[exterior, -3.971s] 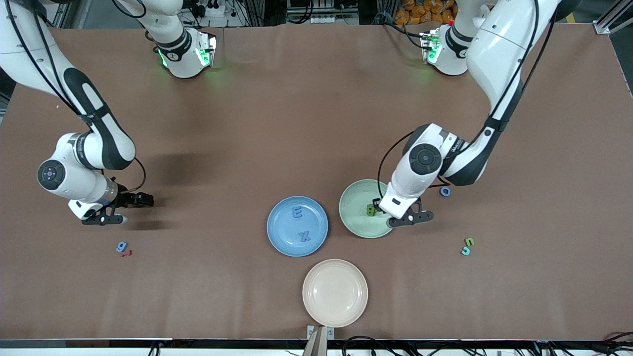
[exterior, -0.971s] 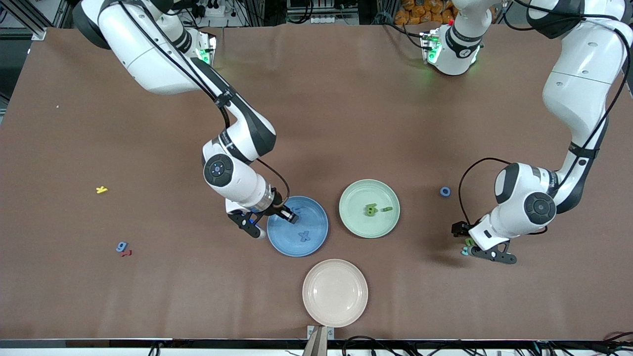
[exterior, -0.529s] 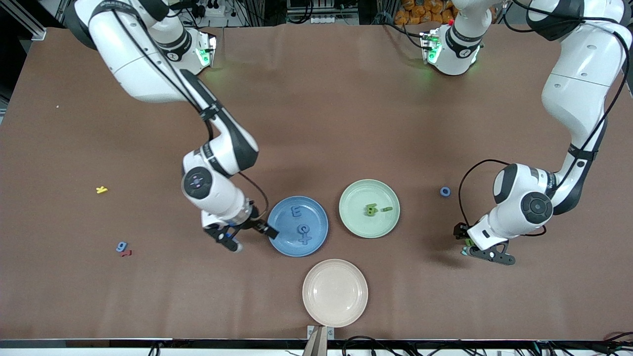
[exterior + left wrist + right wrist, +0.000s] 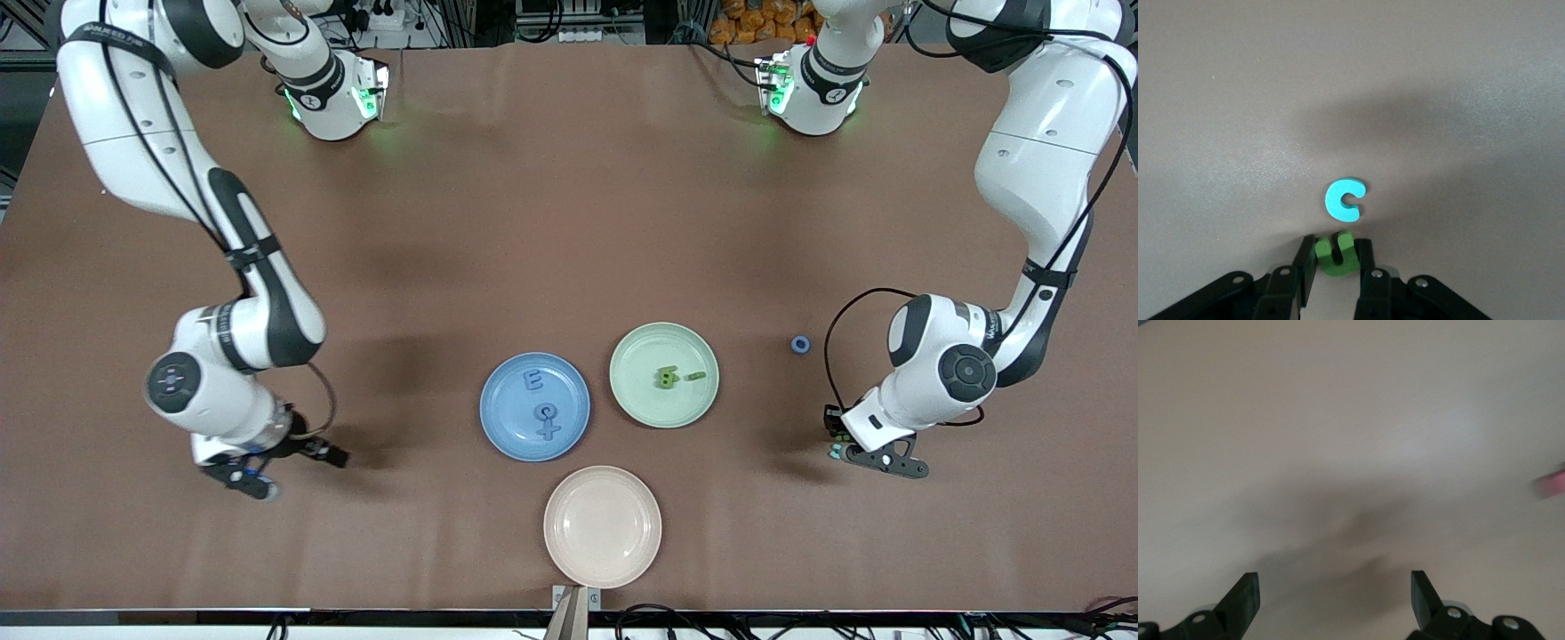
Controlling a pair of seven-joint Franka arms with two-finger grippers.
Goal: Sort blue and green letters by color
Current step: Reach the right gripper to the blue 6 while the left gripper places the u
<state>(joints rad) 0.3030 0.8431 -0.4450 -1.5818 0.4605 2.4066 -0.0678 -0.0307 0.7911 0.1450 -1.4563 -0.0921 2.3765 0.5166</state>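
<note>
A green letter (image 4: 1335, 253) sits between the left gripper's (image 4: 1334, 265) fingers, which press against both of its sides, low at the table toward the left arm's end; in the front view only a speck of green shows at that gripper (image 4: 836, 438). A turquoise C (image 4: 1344, 199) lies flat on the table just beside the green letter, not touching it, and peeks out by the fingertips in the front view (image 4: 835, 453). Farther from the front camera than these, a blue ring (image 4: 800, 344) lies alone on the brown table (image 4: 569, 222). Near the middle, the green plate (image 4: 645, 396) holds two green pieces (image 4: 673, 378), a chunky one and a thin bar beside it. Next to it, the blue plate (image 4: 507, 427) holds a blue E (image 4: 532, 381) and two more blue letters (image 4: 548, 421) that touch each other, nearer the front camera than the E. The cream plate (image 4: 602, 526) lies nearest the camera. The right gripper (image 4: 283, 469) hangs low over the table toward the right arm's end, its jaws spread wide and empty; its wrist view shows bare table between the fingers (image 4: 1243, 596) and a blurred pink bit (image 4: 1549, 484) at the edge.
</note>
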